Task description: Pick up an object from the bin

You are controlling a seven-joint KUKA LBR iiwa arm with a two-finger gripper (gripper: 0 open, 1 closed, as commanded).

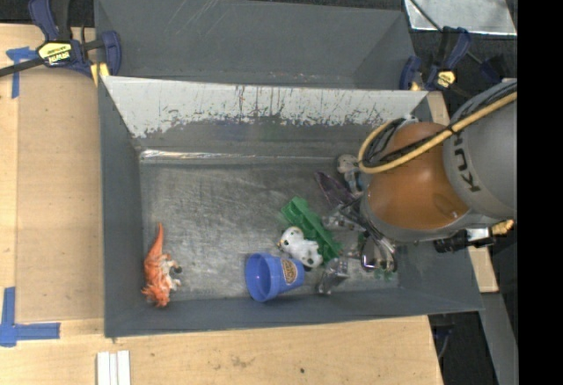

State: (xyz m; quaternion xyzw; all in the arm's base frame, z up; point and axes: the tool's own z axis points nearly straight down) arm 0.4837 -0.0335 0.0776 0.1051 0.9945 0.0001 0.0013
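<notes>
Gripper (356,258): low in the near right corner of the bin (220,199), largely hidden beneath the arm's orange cover (409,181). Whether it is open or closed, and whether it has hold of anything, cannot be told from this angle.

Nearest items: a green plastic piece (308,223) lies just left of the gripper, apparently touching it. A small white spotted toy (297,247) sits against the near side of the green piece. A blue cup (268,276) lies on its side just left of the toy. A dark purple item (334,188) lies on the far side of the gripper. An orange dinosaur (158,269) lies well apart at the near left.

Likely target: the green piece or the white toy; not confirmed.

Risks, as judged:
- The items are crowded, so a close could catch two at once or nudge the toy away.
- The bin's right wall stands close, so a lift or turn could scrape it.
- The green piece is thin and tilted, so it may slip out on lifting.
</notes>
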